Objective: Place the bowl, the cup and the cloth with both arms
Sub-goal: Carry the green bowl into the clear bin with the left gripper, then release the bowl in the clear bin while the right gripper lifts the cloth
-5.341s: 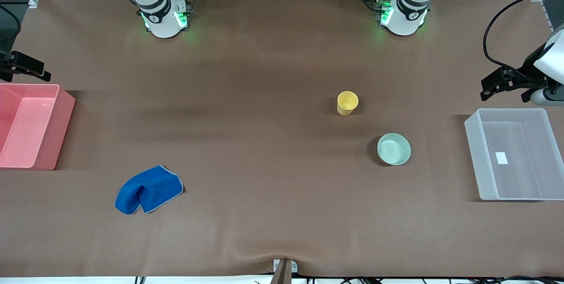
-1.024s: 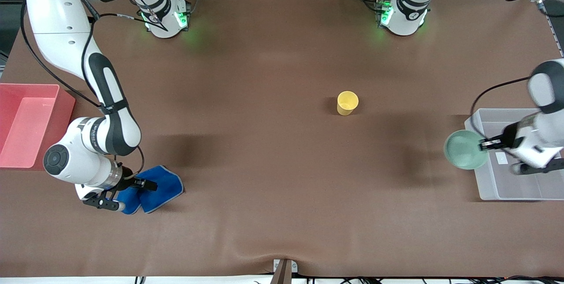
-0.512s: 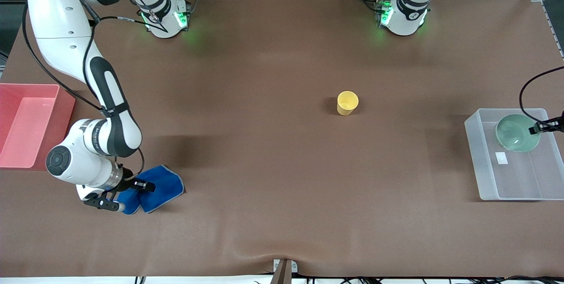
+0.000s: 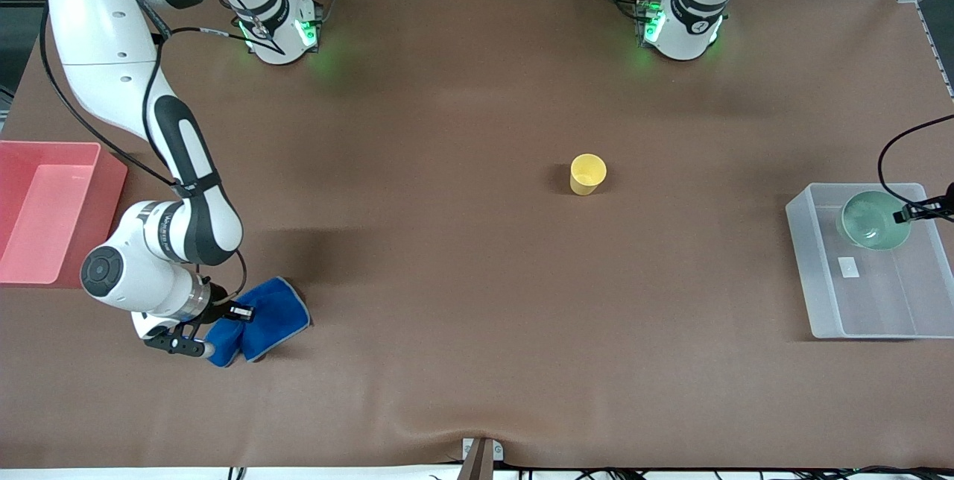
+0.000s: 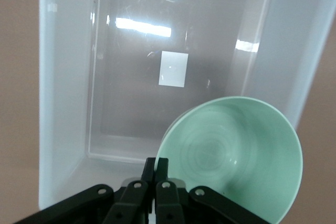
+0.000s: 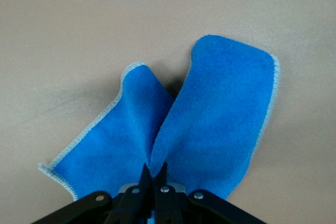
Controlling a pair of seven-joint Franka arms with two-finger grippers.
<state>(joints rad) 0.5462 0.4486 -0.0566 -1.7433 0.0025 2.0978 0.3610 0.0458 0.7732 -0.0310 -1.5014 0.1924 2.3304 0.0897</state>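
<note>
The pale mint green bowl [image 4: 873, 220] hangs over the clear bin [image 4: 816, 294]. My left gripper [image 5: 156, 164] is shut on its rim; the bowl [image 5: 233, 156] tilts above the bin's floor [image 5: 136, 72]. The yellow cup [image 4: 587, 173] stands upright mid-table, untouched. The blue cloth [image 4: 261, 318] lies on the table at the right arm's end, nearer the front camera. My right gripper [image 4: 223, 323] is down on it, shut on a pinched fold of the cloth [image 6: 210, 124], with its fingertips [image 6: 147, 170] in the fabric.
A pink bin [image 4: 45, 212] stands at the right arm's end of the table, farther from the front camera than the cloth. A white label [image 5: 173, 68] lies on the clear bin's floor. Brown mat covers the table.
The left gripper has carried the bowl from the table to over the clear bin's inside. The right gripper has come down and closed on the cloth's fold.
</note>
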